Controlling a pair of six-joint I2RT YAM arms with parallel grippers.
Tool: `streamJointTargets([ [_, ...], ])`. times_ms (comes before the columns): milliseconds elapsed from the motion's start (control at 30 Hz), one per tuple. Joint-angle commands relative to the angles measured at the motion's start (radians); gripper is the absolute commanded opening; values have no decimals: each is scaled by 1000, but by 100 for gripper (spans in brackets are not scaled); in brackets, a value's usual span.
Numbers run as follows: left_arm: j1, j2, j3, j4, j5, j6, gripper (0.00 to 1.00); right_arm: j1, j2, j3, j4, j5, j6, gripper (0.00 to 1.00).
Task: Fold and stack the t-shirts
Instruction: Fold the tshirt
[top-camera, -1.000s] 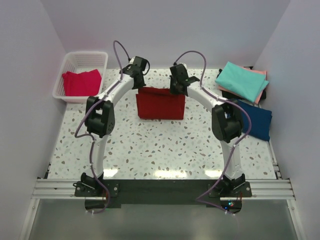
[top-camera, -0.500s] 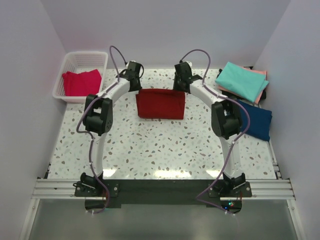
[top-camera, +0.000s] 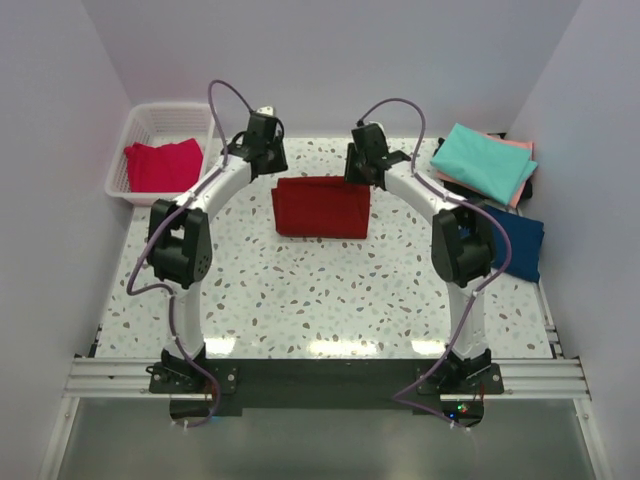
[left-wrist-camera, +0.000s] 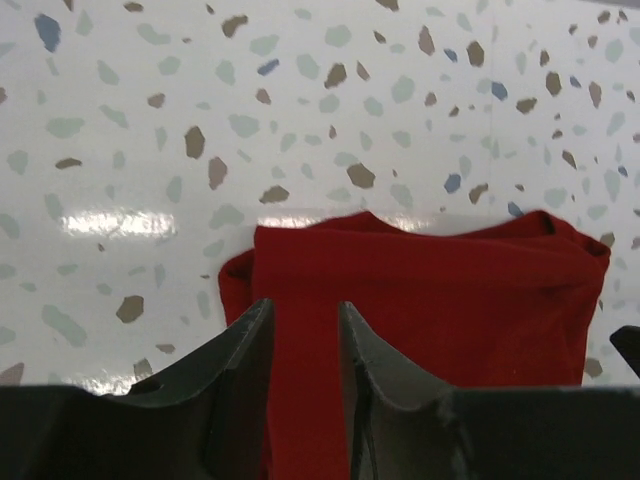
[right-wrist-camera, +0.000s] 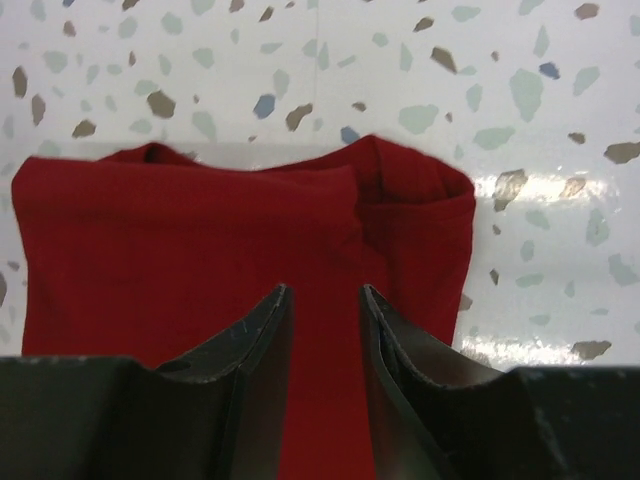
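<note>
Desk (top-camera: 330, 290): speckled top, with the arm bases at its near edge.

Dark red t-shirt (top-camera: 322, 207): folded into a flat rectangle on the desk. It lies just nearer than both hands, and its far edge runs between them.

Left hand (top-camera: 264, 152): over the shirt's far left corner. In the left wrist view the left hand (left-wrist-camera: 303, 360) has its fingers (left-wrist-camera: 240, 370) a narrow gap apart. Nothing is pinched between them, and the dark red t-shirt (left-wrist-camera: 450, 300) shows through the gap.

Right hand (top-camera: 366, 160): over the far right corner. In the right wrist view the right hand (right-wrist-camera: 325, 350) also has its fingers (right-wrist-camera: 400, 380) slightly apart and empty, with the dark red t-shirt (right-wrist-camera: 180, 250) lying below.

Right of the right hand:
- Navy t-shirt (top-camera: 515, 240), nearer.
- Teal t-shirt (top-camera: 485, 165), folded and farther back. It sits on a salmon pink t-shirt (top-camera: 518, 144), of which only an edge shows.

Left of the left hand: white basket (top-camera: 165, 110) with a pinkish-red t-shirt (top-camera: 160, 165) inside.
</note>
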Motion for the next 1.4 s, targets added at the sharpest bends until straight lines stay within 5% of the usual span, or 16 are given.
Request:
streamJointTargets([
  [0,-71,-90,-81,-69,99,43,36,51,-109,-84,-32,-68,-28,37],
  [467,-154,-138,-368,-140,27,16,31,111,-65,-216,-47,-159,-29,37],
  [1167,-168,-25,-523,-236,-102,-38,28,120,-95,-457,-101,-142,7,34],
  [1367,-168,-112,-538,-290,-188,-61,28,120,-175,-457,-158,-85,1,34],
])
